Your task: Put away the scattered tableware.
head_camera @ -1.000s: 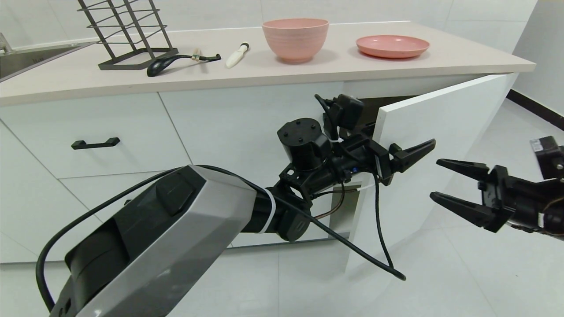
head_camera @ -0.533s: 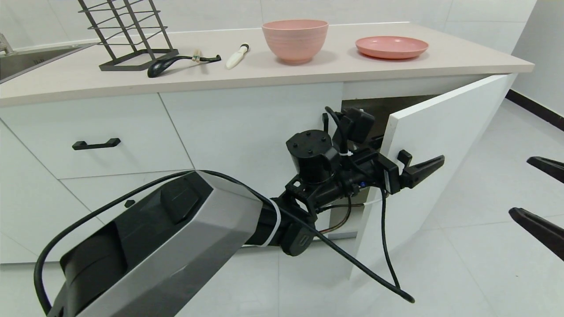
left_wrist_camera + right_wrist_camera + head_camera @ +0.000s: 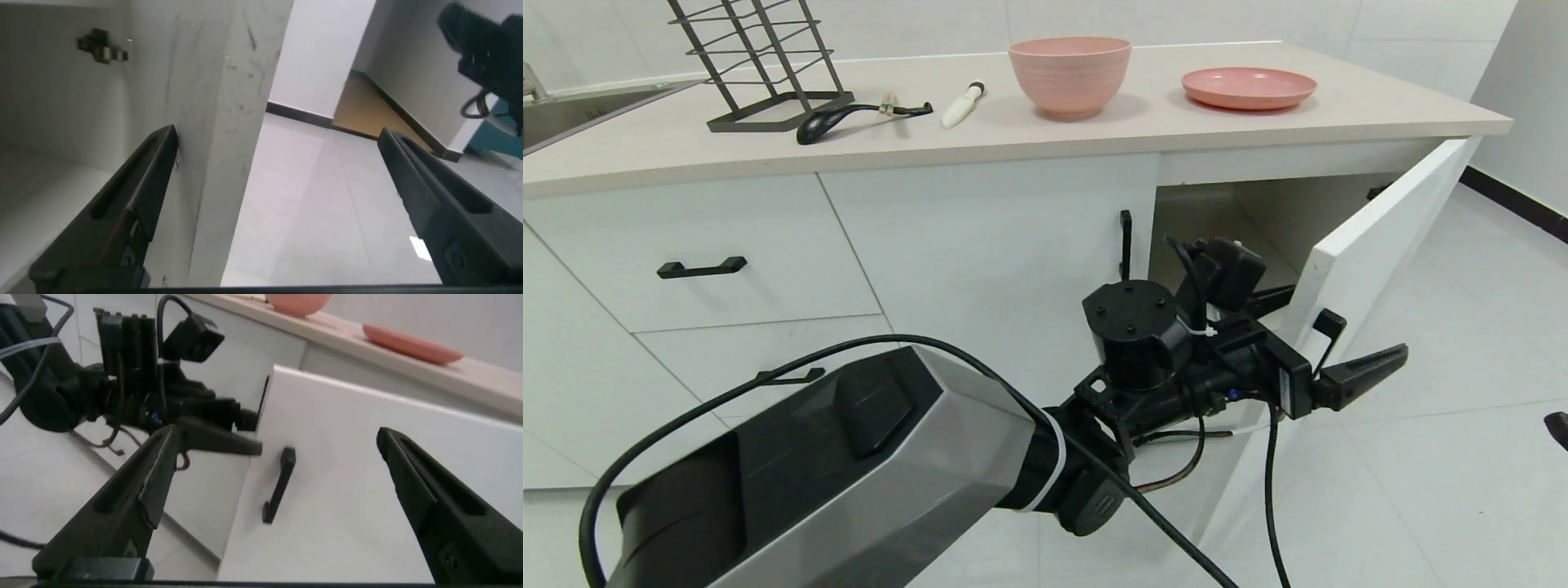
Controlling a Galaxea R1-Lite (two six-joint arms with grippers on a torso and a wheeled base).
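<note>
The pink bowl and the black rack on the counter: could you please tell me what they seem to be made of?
Pink bowl: probably matte plastic or fibre composite; dull sheen, faint horizontal ridges, though ceramic is possible.
Black rack: likely painted metal; thin straight rods, matte dark finish.

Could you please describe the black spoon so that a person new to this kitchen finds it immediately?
Start at the long beige countertop and find the black wire rack on its left part. The glossy black spoon lies at the rack's base; unlike the white-handled utensil beside it, it is dark with a curved handle.
</note>
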